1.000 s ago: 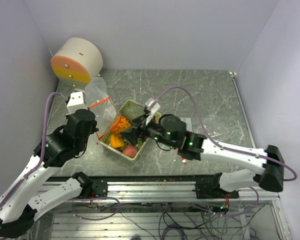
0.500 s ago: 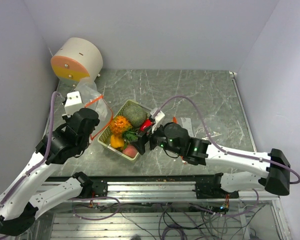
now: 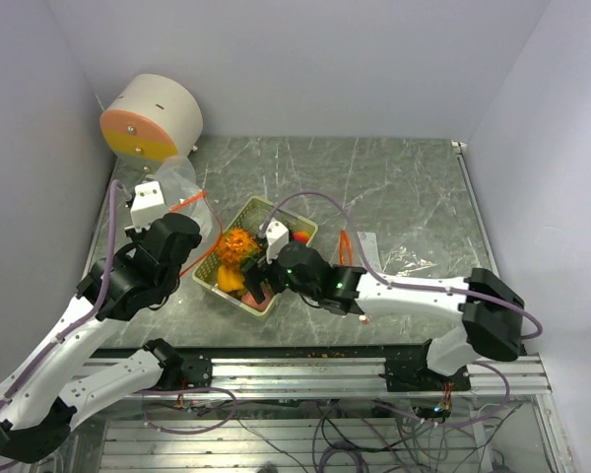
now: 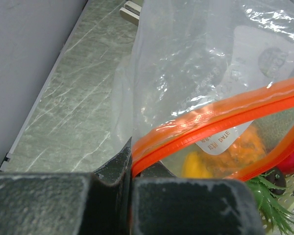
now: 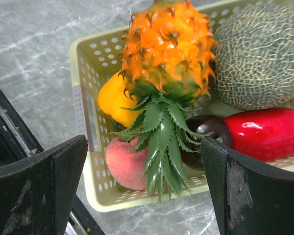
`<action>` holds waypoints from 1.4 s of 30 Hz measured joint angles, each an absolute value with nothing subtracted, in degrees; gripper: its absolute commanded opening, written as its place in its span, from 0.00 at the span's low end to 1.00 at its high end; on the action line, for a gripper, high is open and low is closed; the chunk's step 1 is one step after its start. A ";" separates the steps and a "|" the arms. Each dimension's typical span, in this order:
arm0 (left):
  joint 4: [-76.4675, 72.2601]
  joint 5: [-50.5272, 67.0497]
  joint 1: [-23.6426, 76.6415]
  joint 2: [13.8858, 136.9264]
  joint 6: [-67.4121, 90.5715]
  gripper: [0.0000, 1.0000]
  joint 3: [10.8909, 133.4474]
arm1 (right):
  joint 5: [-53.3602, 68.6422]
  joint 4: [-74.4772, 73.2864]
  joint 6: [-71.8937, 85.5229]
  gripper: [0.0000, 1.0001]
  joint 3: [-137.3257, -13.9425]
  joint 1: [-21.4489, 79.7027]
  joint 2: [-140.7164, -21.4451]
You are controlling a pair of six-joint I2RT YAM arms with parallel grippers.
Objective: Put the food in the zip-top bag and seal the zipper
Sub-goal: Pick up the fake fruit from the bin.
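- The pineapple (image 5: 166,54), melon (image 5: 257,54), red pepper (image 5: 267,132) and pink piece (image 5: 127,164) lie in the basket (image 5: 83,112), just ahead of the right gripper (image 5: 147,196), whose fingers are spread wide.
- The zip-top bag (image 4: 196,63) has its orange zipper (image 4: 210,122) edge pinched between the left gripper (image 4: 130,181) fingers.

Items as counted. Two zip-top bags (image 4: 196,63) (clear, with orange zippers) and one pale green basket (image 5: 85,98) are shown. Six toy food pieces are counted in the basket: one orange pineapple (image 5: 166,54), one netted melon (image 5: 257,54), one red pepper (image 5: 269,132), one yellow piece (image 5: 112,100), one pink piece (image 5: 125,166) and one dark purple piece (image 5: 208,129). One round drum (image 3: 153,118) is seen at the rear left of the worktop (image 3: 394,187). Two arms are counted: the left arm (image 3: 74,330) and the right arm (image 3: 424,294).
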State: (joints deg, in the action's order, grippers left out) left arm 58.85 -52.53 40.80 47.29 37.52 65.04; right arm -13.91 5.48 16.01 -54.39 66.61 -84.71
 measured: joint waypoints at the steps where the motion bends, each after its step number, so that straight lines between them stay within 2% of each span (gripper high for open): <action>1: 58.85 -52.64 40.80 47.13 37.56 0.07 64.95 | -13.96 5.74 15.70 1.00 -55.07 66.61 -86.39; 10: 58.96 -52.73 40.80 44.97 37.50 0.07 63.83 | -16.36 6.46 13.80 0.95 -59.02 66.28 -96.09; 15: 58.50 -52.21 40.80 43.90 37.06 0.07 63.35 | -17.47 7.62 13.21 0.84 -59.02 65.98 -97.93; 17: 58.37 -51.81 40.80 43.57 36.77 0.07 63.20 | -17.82 8.10 12.99 0.74 -59.02 65.89 -98.54; 23: 57.30 -50.33 40.80 41.76 35.57 0.07 62.57 | -18.74 8.51 12.56 0.19 -59.02 65.52 -99.37; 25: 57.10 -50.09 40.80 41.04 35.35 0.07 62.41 | -18.63 8.49 12.43 0.04 -59.02 65.43 -99.37; 26: 57.01 -49.93 40.80 40.75 35.29 0.07 62.39 | -18.37 8.60 12.45 0.00 -59.02 65.47 -99.37; 33: 56.82 -49.67 40.80 40.49 34.96 0.07 62.39 | -18.02 8.36 12.78 0.00 -57.08 65.41 -95.88; 42: 56.66 -49.39 40.80 40.66 34.92 0.07 61.91 | -12.97 7.81 14.13 0.00 -50.19 65.34 -73.80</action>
State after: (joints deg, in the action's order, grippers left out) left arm 56.66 -49.39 40.80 40.66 34.92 61.91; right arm -12.97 7.81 14.13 -50.19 65.34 -73.80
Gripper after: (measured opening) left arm 0.075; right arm 0.077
